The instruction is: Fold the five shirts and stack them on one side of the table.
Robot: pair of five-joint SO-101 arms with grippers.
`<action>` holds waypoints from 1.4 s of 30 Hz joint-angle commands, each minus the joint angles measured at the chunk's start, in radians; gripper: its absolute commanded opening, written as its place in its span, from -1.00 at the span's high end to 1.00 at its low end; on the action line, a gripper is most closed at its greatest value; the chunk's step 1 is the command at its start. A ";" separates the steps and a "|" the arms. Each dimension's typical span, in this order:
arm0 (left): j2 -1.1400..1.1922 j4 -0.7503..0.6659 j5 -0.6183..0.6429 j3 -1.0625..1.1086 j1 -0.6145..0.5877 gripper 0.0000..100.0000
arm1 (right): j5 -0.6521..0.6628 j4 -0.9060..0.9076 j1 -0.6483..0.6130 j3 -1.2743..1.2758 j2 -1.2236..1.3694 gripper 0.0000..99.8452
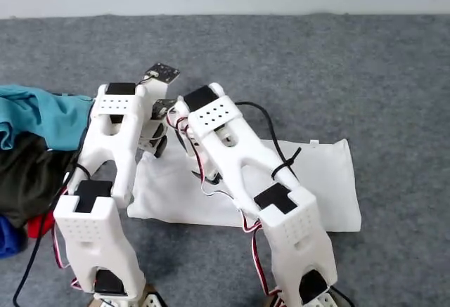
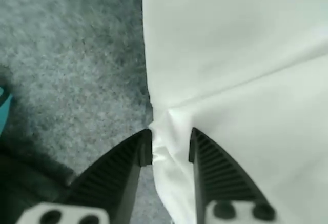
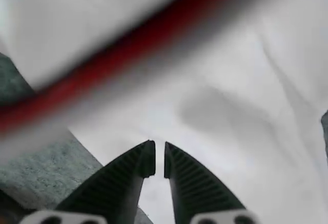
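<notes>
A white shirt (image 1: 320,173) lies folded into a flat rectangle on the grey carpeted table (image 1: 316,61). The left gripper stands at its far left corner, the right one further in. In the left wrist view my left gripper (image 2: 169,149) is at the shirt's (image 2: 230,55) left edge, and a bunched fold of white cloth lies between its fingers. My right gripper (image 3: 155,160) hangs over the white shirt (image 3: 236,85) with its fingers nearly touching; no cloth shows caught in them. From above, the left gripper (image 1: 156,142) and the right gripper (image 1: 174,116) sit close together.
A pile of unfolded shirts lies at the table's left edge: teal (image 1: 42,114), dark green (image 1: 28,173), red (image 1: 39,226) and blue (image 1: 8,237). A blurred red cable (image 3: 128,49) crosses the right wrist view. Bare carpet stretches behind and right of the white shirt.
</notes>
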 commanded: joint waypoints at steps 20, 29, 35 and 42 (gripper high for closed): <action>-0.055 -0.011 0.000 -0.012 -0.163 0.75 | -0.061 -0.171 -0.022 -0.068 0.134 0.63; -0.055 -0.008 -0.002 -0.012 -0.178 0.75 | -0.060 -0.225 0.045 -0.068 0.200 0.76; -0.055 -0.008 -0.002 -0.012 -0.178 0.75 | -0.015 -0.188 0.064 -0.068 0.200 0.92; -0.054 -0.006 -0.002 -0.012 -0.175 0.75 | -0.017 -0.093 0.062 -0.068 0.062 0.79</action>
